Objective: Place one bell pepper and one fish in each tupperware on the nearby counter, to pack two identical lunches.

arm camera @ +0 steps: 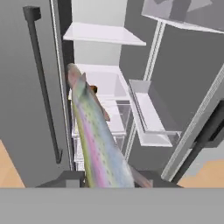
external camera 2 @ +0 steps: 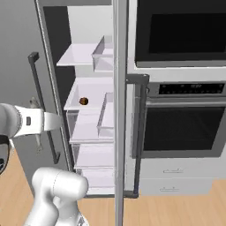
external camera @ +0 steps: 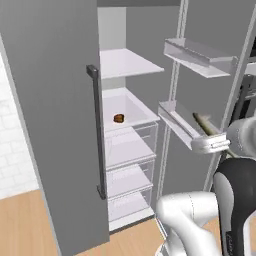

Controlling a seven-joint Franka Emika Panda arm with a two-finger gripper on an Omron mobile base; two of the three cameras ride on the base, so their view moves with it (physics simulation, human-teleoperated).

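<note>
Open fridge [external camera: 127, 65] is the landmark. Gripper [arm camera: 109, 180] sits in front of the fridge opening, fingers pinching a fish [arm camera: 94, 135] around its middle; the long speckled pink-green body runs away from the hand toward the fridge shelves. In the left base view a bit of the fish [external camera: 202, 123] shows just above the white hand, beside the lower door bin [external camera: 175, 125] of the open right door. A small brown item [external camera: 118, 118] lies on the middle fridge shelf [external camera: 131, 110], well inside, apart from the fish; too small to identify. Dark vertical handle [external camera: 96, 130] on the left fridge door. Right of the fridge stands a black wall oven [external camera 2: 185, 128] with a microwave [external camera 2: 178, 33] above it.
</note>
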